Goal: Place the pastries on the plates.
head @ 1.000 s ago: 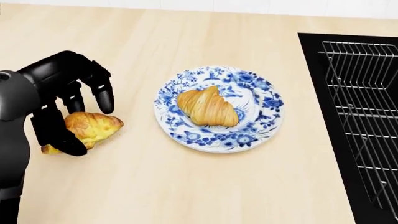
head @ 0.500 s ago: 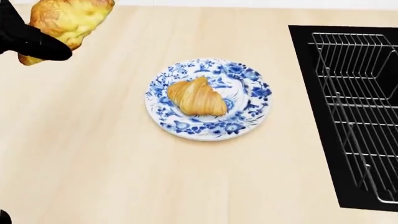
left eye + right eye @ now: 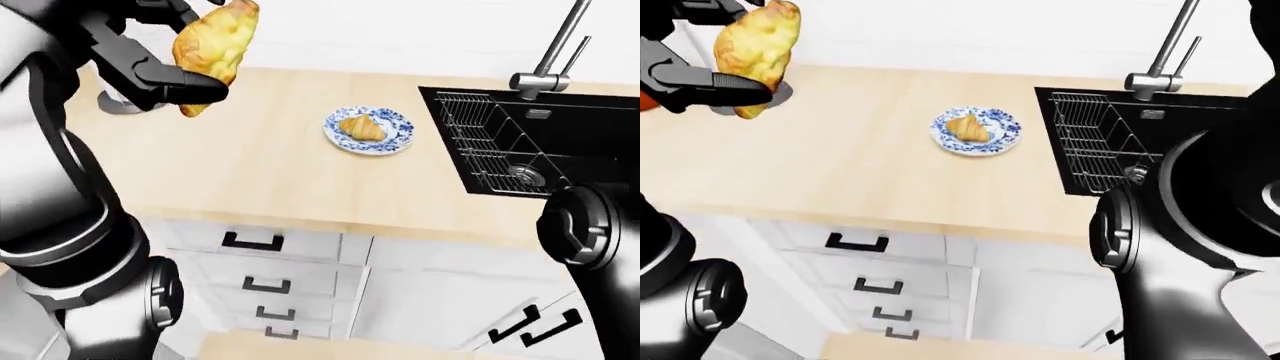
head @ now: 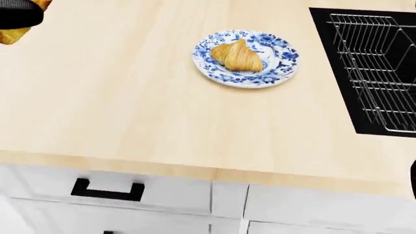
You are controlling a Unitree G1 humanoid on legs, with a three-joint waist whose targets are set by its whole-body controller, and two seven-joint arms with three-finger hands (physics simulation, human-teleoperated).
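My left hand [image 3: 172, 54] is shut on a golden pastry [image 3: 215, 46] and holds it high above the left part of the wooden counter [image 3: 250, 165]. In the head view only a bit of this pastry [image 4: 11, 35] shows, in the top left corner under a black finger. A blue-and-white patterned plate [image 4: 279, 61] lies on the counter right of the hand, apart from it. A croissant [image 4: 237, 56] rests on that plate. My right arm [image 3: 585, 232] comes in at the lower right; its hand is out of view.
A black sink [image 4: 338, 63] holding a wire rack [image 4: 377, 63] is set into the counter right of the plate, with a metal faucet [image 3: 548, 71] behind it. White drawers with black handles [image 4: 107, 190] lie below the counter's near edge. A grey base [image 3: 125, 103] stands behind my left hand.
My left hand closed on the pastry and lifted it off the counter. The camera has pulled back and tilted, so the plate sits higher in the head view and the drawers now show.
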